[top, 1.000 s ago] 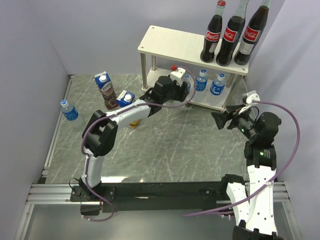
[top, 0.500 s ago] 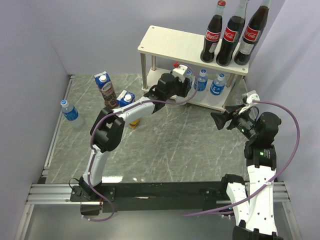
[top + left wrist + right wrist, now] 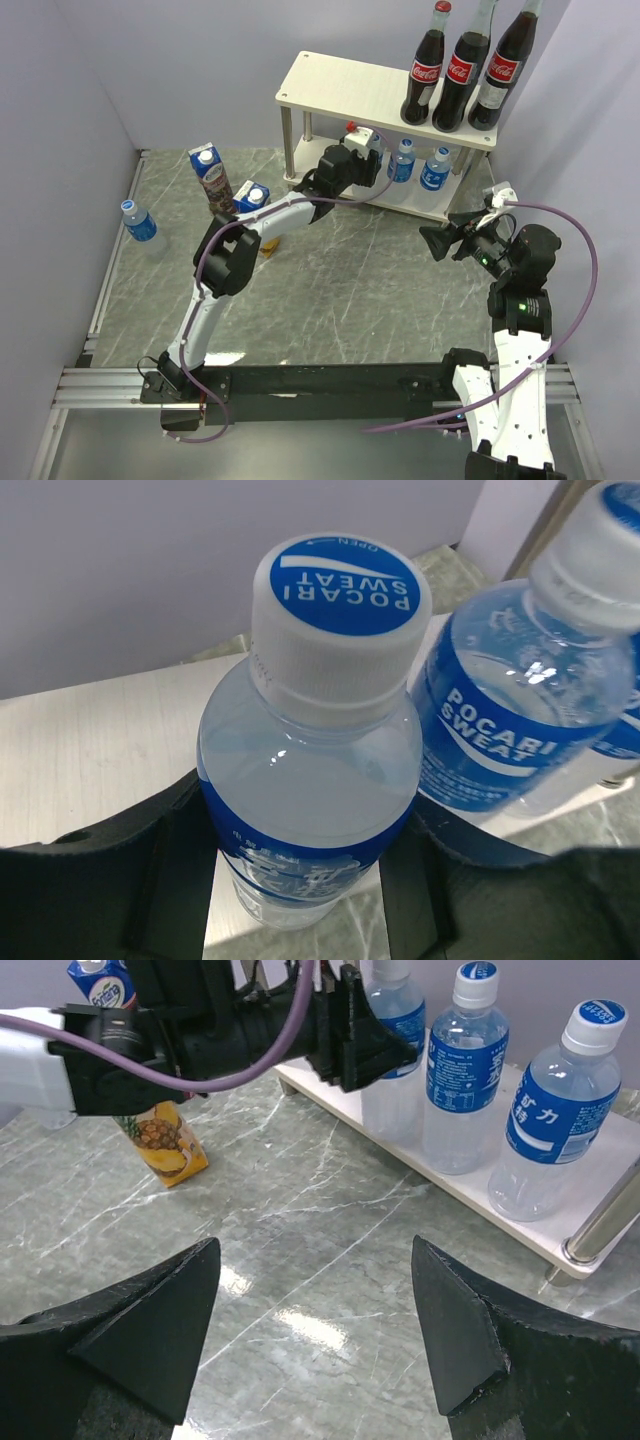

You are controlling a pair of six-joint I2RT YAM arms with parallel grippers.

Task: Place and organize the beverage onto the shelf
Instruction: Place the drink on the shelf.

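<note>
L arm reaches long from its near-left base, up to the elbow, then away to the right, w/ the wrist stretched out roughly level. L gripper is closed partway, fingers pressed on both sides of a water bottle, around the middle of its body. R arm stands upright from the near-right base, folded at the top, wrist pointing left & slightly down. R gripper has jaws spread wide & empty, hanging in the air, well apart from L gripper.

Water btl: POCARI SWEAT; colas: Coca-Cola.
</note>
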